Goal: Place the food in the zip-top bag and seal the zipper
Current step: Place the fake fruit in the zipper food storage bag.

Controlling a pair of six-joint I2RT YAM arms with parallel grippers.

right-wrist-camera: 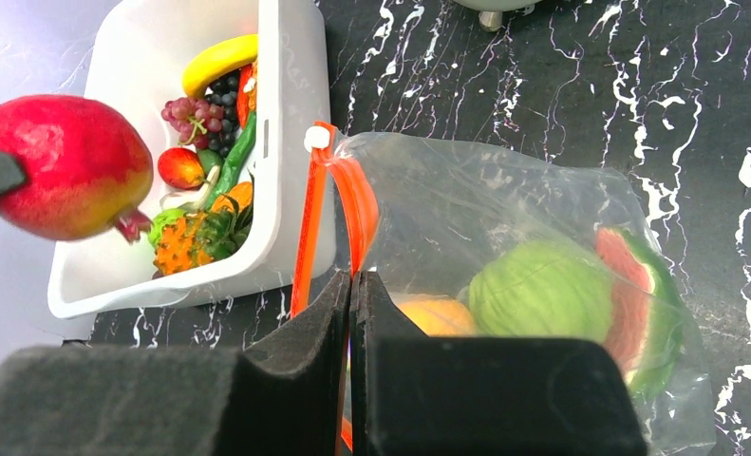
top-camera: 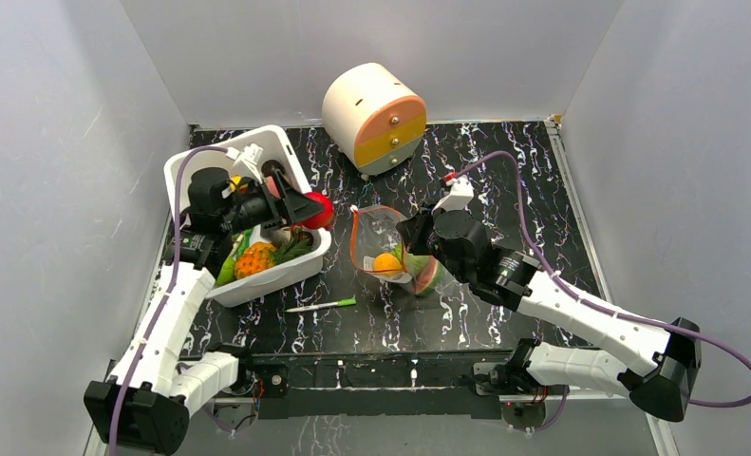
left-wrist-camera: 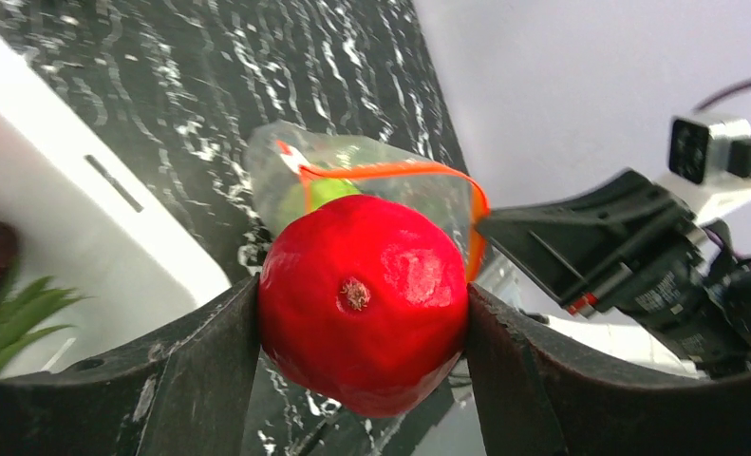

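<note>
- Left gripper point(top-camera: 306, 207): jaws clamped on a red pomegranate point(left-wrist-camera: 364, 304), held in the air by the bin point(top-camera: 278, 275) edge.
- Bag point(right-wrist-camera: 504, 218): straight ahead of that gripper, near, with its mouth open toward it. The zipper point(left-wrist-camera: 390, 171) loop runs crosswise to the approach.
- Right gripper point(right-wrist-camera: 352, 309): pinched closed on the zipper edge, propping the mouth.
- In the bag: orange piece point(top-camera: 387, 263), watermelon slice point(right-wrist-camera: 628, 304).
- Judged next: the left arm, the nearer, pushes forward into the mouth.

Pomegranate point(left-wrist-camera: 364, 299), between left gripper point(left-wrist-camera: 362, 285) jaws: smooth, glossy red plastic. Zip-top bag point(right-wrist-camera: 485, 218), pinched in right gripper point(right-wrist-camera: 351, 285) jaws: clear, crinkled, shiny film. Pads point(right-wrist-camera: 485, 399): matt black foam.
</note>
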